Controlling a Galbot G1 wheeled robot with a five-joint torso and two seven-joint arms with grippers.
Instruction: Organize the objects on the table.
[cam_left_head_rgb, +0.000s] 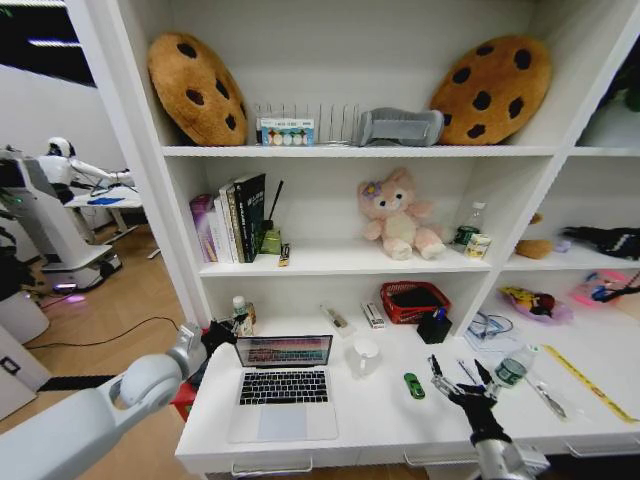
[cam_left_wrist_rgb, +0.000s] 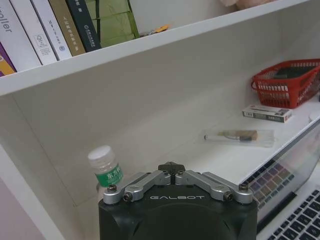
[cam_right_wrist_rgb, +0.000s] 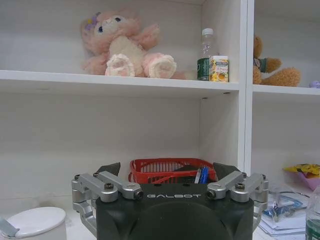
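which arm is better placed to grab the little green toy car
Right, probably. The right pincer hovers open above the table, close beside the green toy car. The left pincer sits at the far side of the laptop, which stands between it and the car.

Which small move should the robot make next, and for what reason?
Probably push the laptop lid shut with the left gripper. The right gripper is open, holds nothing, and hovers just right of the car. The left gripper sits shut beside the open laptop.
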